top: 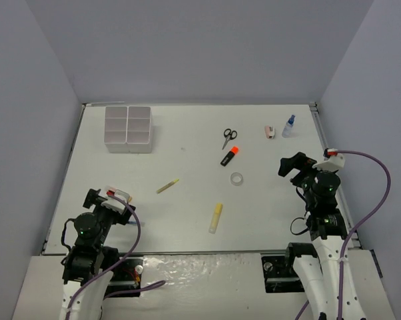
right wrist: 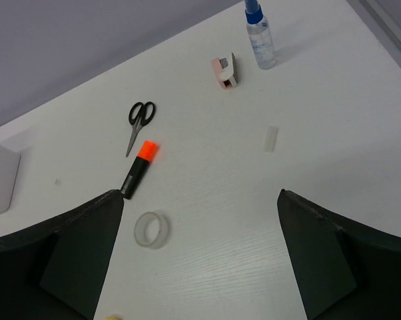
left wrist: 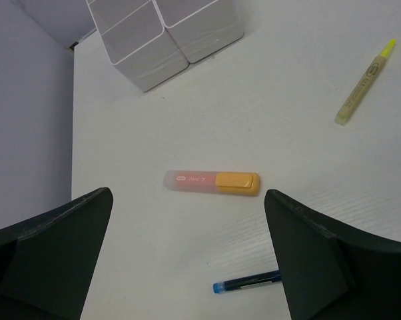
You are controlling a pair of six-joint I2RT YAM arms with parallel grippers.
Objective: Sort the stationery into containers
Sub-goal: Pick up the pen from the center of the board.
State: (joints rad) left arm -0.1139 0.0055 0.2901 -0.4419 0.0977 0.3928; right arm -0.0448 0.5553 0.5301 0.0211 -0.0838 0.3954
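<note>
The white organizer tray [top: 128, 129] stands at the far left. Black-handled scissors [top: 229, 137], an orange-black marker [top: 230, 156], a clear tape ring [top: 237, 179], a yellow stick [top: 216, 218], a thin yellowish pencil [top: 167, 186], a pink piece [top: 270, 131] and a blue-capped bottle [top: 289, 126] lie loose on the table. My left gripper [left wrist: 187, 260] is open and empty above a pink-orange highlighter [left wrist: 212, 183] and a blue pen [left wrist: 247, 283]. My right gripper [right wrist: 200, 260] is open and empty, near the tape ring [right wrist: 152, 229] and marker [right wrist: 139, 168].
A small clear piece [right wrist: 272, 138] lies right of the marker. The tray's corner [left wrist: 167, 33] shows far ahead in the left wrist view. Grey walls close the table on three sides.
</note>
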